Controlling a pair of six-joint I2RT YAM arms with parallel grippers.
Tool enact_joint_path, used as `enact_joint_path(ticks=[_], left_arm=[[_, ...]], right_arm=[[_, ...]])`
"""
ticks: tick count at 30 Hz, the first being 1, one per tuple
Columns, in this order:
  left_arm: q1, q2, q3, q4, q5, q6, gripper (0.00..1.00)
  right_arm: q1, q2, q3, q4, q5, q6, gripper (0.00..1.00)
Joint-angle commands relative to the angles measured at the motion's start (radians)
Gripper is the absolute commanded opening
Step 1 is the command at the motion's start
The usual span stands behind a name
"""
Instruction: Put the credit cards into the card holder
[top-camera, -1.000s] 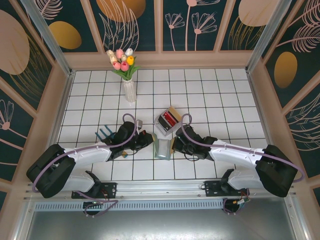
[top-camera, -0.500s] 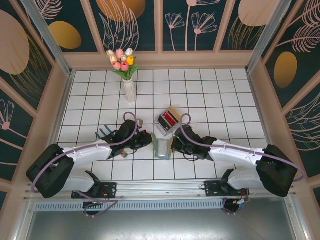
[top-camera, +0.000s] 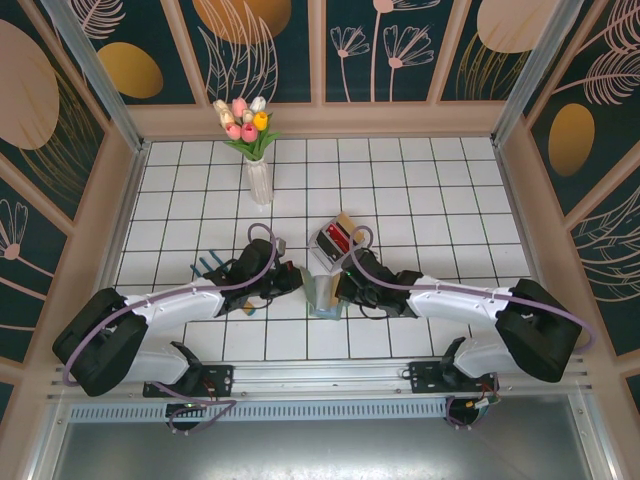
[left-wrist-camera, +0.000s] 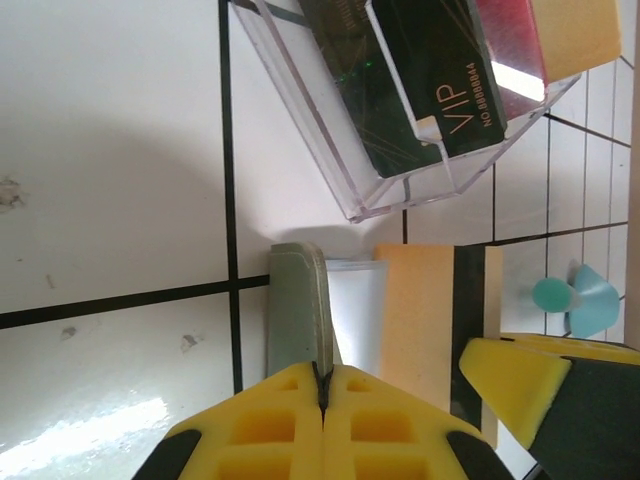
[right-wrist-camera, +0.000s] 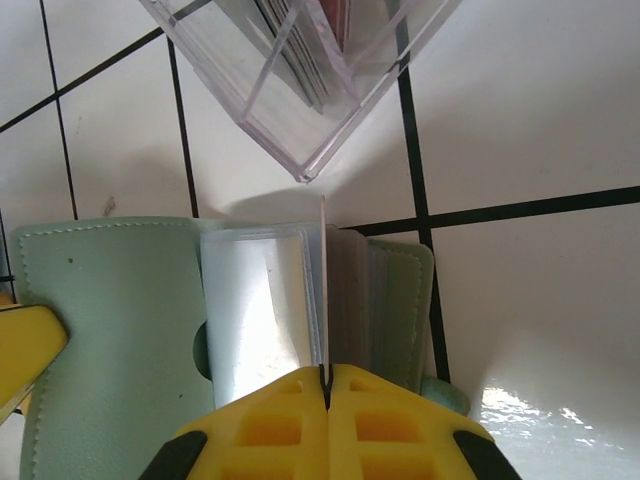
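Note:
The sage-green card holder (top-camera: 325, 291) lies open on the white tiles between both arms. My left gripper (top-camera: 297, 279) (left-wrist-camera: 322, 385) is shut on the edge of its green cover flap (left-wrist-camera: 297, 305). My right gripper (top-camera: 343, 288) (right-wrist-camera: 326, 378) is shut on a tan credit card with a dark stripe (left-wrist-camera: 425, 320). The card stands edge-on (right-wrist-camera: 323, 285) over the holder's clear inner sleeves (right-wrist-camera: 258, 305). More credit cards, dark, red and tan, stand in a clear plastic box (top-camera: 335, 240) (left-wrist-camera: 400, 110) just beyond the holder.
A white vase of tulips (top-camera: 258, 172) stands at the back left. A teal object (top-camera: 209, 265) lies partly under the left arm. Panelled walls close in the tiled floor on three sides.
My right gripper has moved slightly left with the card, over the holder's sleeves. The left gripper has barely shifted.

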Motion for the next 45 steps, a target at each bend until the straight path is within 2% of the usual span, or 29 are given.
enact_joint_path(ticks=[1,10,19,23,26,28,30,32,37,40,42,45], left_arm=[[0.019,0.004,-0.012,-0.080,-0.021,0.042,0.00],[0.089,-0.002,-0.046,-0.078,0.027,0.079,0.00],[0.102,0.047,-0.078,0.000,0.079,0.109,0.00],[0.103,0.045,-0.099,0.046,0.093,0.095,0.03],[0.102,0.021,-0.115,0.042,0.069,0.078,0.13],[0.102,-0.005,-0.125,0.027,0.036,0.065,0.27],[0.103,-0.027,-0.142,0.039,0.028,0.051,0.31],[0.103,-0.035,-0.162,0.078,0.044,0.035,0.39],[0.103,0.033,-0.145,0.115,0.105,0.054,0.42],[0.103,0.087,-0.117,0.102,0.120,0.078,0.40],[0.103,0.119,-0.095,0.078,0.115,0.094,0.29],[0.102,0.144,-0.077,0.032,0.083,0.116,0.20]], right_arm=[[0.007,-0.027,0.000,0.071,-0.036,0.004,0.00],[0.008,-0.006,0.000,0.219,-0.134,0.007,0.00],[0.020,0.128,0.099,0.190,-0.153,-0.027,0.00],[0.029,0.177,0.119,0.198,-0.173,-0.037,0.00],[0.034,0.210,0.130,0.173,-0.156,-0.026,0.00],[0.036,0.228,0.132,0.142,-0.132,-0.016,0.00],[0.036,0.241,0.131,0.125,-0.124,-0.012,0.00],[0.036,0.247,0.123,0.137,-0.136,-0.014,0.00],[0.035,0.213,0.116,0.165,-0.151,-0.018,0.00],[0.031,0.179,0.123,0.153,-0.145,-0.026,0.00],[0.025,0.148,0.125,0.133,-0.139,-0.036,0.00],[0.021,0.071,0.133,0.034,-0.059,-0.050,0.00]])
